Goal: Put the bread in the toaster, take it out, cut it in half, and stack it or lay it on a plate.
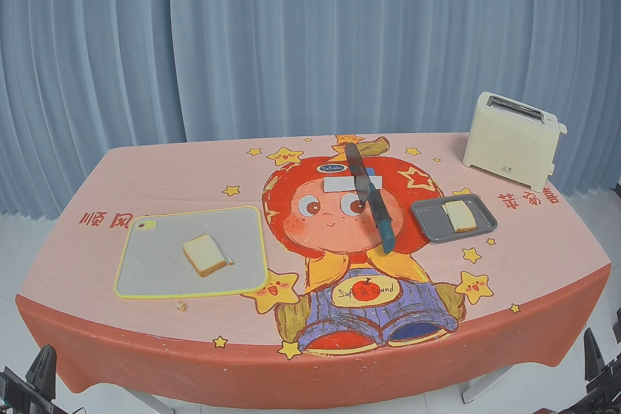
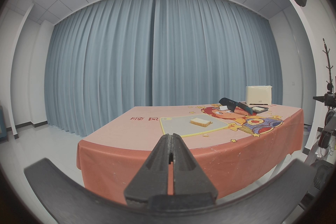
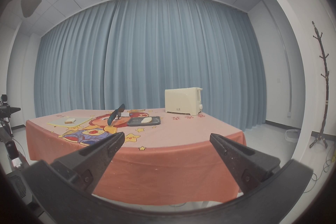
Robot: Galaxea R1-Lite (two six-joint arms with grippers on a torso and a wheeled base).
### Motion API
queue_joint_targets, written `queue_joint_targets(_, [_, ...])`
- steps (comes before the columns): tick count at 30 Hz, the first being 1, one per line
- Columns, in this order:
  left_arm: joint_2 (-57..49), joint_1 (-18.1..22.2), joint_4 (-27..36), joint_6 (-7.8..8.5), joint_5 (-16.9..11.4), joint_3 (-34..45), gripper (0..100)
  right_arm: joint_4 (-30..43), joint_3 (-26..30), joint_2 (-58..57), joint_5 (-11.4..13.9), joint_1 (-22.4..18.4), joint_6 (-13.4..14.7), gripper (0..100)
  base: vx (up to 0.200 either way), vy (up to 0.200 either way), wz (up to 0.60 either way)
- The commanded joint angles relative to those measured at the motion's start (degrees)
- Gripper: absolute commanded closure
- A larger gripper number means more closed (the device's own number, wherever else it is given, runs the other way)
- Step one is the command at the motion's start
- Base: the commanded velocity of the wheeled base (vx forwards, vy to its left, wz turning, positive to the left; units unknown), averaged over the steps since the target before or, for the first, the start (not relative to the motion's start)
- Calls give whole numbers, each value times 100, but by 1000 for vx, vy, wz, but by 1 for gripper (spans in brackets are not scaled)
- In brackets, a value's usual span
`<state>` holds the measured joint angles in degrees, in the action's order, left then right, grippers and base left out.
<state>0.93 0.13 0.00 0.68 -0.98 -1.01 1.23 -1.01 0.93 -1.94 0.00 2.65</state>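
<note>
Tablecloth: salmon-pink top with a darker orange-red skirt, printed with a red-haired cartoon child in blue-violet striped clothing, yellow stars and red characters. Cutting board: pale grey with a yellow rim. Bread slice on the cutting board: cream face, tan crust. Knife: dark grey blade, teal handle, with a white block beneath it. Tray, well apart from the cutting board: dark grey, bearing a cream bread piece with a light-brown edge. Toaster: ivory body, silver slot trim. Curtain: blue-grey, vertically pleated.

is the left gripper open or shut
Shut: the left gripper has its fingers closed together at the tips, with nothing held between them.
</note>
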Motion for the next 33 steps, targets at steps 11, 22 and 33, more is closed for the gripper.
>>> queue_joint_targets(11, [-93, 4, 0, 2, 1, 101, 100, -141, 92, -84, 80, 9, -106, 0, 0, 0, 0])
queue_joint_targets(22, [-93, 4, 0, 2, 1, 101, 100, -132, 92, -84, 80, 9, -62, 0, 0, 0, 0])
queue_joint_targets(33, [-93, 4, -18, -16, 1, 101, 100, -132, 101, -84, 80, 0, -89, 0, 0, 0, 0])
